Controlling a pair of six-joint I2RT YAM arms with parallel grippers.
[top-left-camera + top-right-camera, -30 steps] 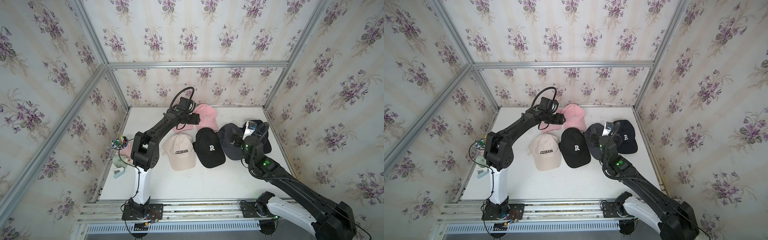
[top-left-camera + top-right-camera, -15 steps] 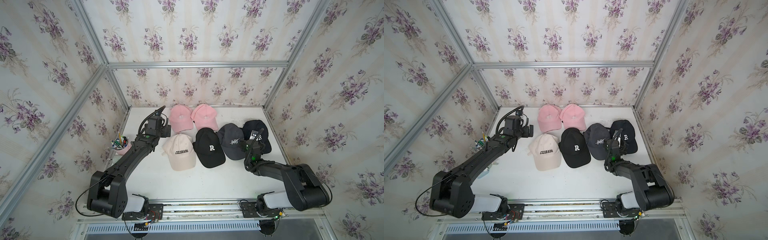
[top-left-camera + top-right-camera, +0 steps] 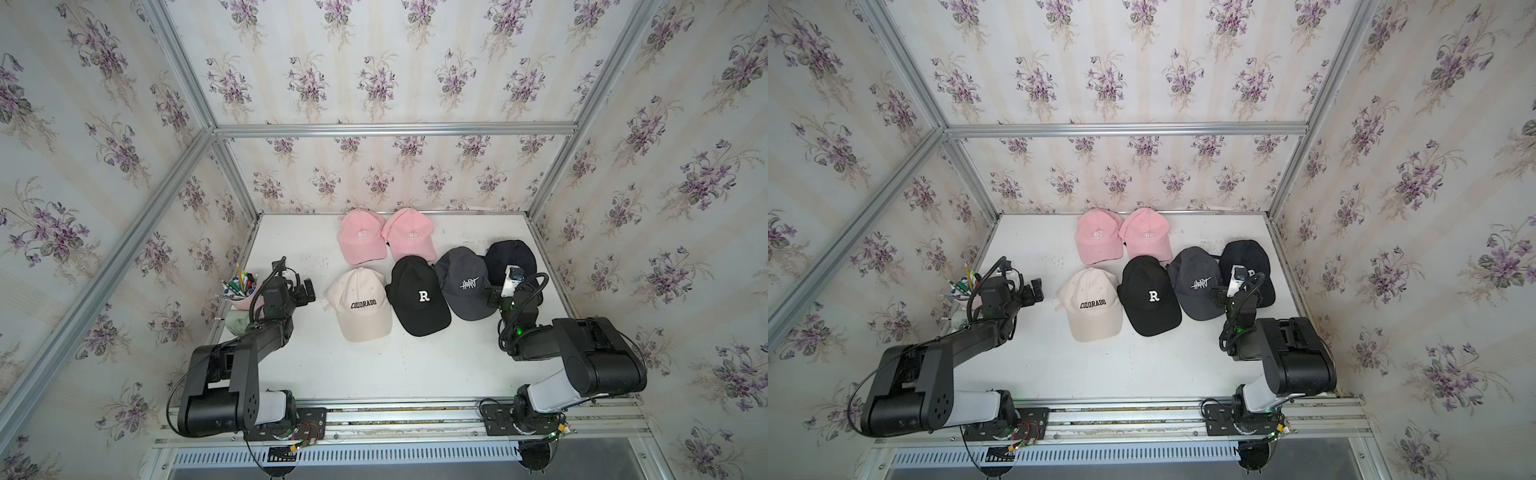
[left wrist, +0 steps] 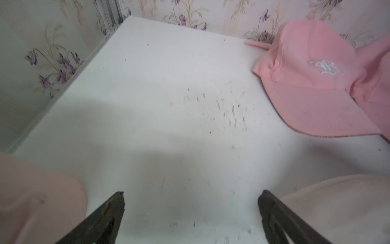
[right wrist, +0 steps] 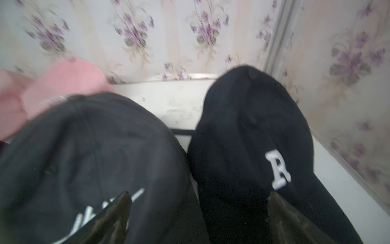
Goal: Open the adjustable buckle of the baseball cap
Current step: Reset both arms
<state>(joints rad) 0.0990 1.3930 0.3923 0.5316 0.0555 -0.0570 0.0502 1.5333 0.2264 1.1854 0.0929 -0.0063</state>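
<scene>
Hovering both arms low, jaws spread wide and empty: left gripper beside the cream cotton COLORADO baseball cap, left of centre on the white worktop; right gripper straddling the charcoal fabric cap and navy R cap near the right edge. Soft, light, slide-prone, I reckon; I'd pinch the rear strap, buckle unseen.

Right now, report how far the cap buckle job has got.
Done: cannot tell; all six caps sit crown-up with buckles hidden, though a strap end pokes out behind one pink cap. In hand: nothing; the left gripper and right gripper are open and empty. Left: no buckle shows as opened, so possibly everything.
</scene>
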